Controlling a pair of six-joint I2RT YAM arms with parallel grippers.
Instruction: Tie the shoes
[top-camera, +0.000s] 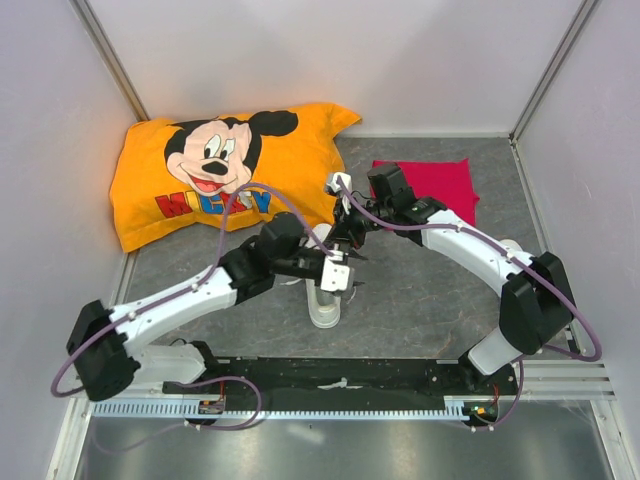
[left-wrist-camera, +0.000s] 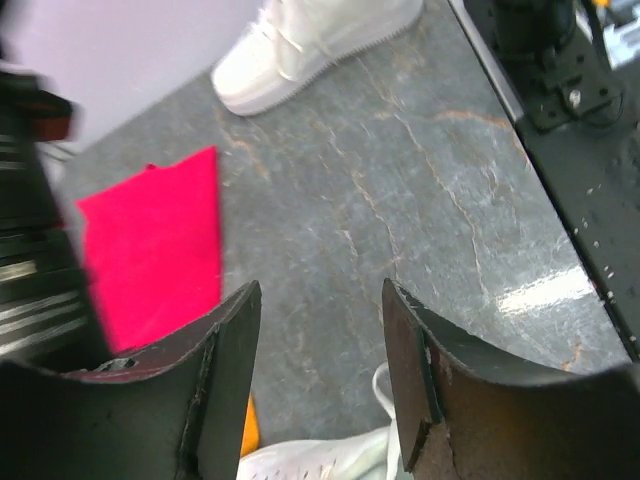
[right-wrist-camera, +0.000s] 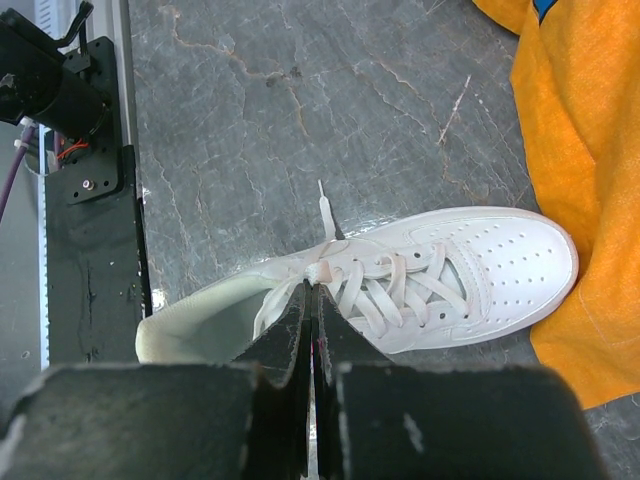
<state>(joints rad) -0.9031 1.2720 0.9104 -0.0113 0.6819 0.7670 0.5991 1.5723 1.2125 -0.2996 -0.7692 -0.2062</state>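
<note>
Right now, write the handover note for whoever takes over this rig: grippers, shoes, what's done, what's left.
Left gripper: open, empty, hovering over the table.
Right gripper: shut, tips at the laces of the first shoe; whether it pinches one is unclear.
First shoe: toe beside the orange pillow, laced, no bow, one lace end loose on the table.
Second shoe: past the red cloth; too blurred to judge its laces.
Done: no knot visible.
Left: tie the first shoe, then check the second.
</note>
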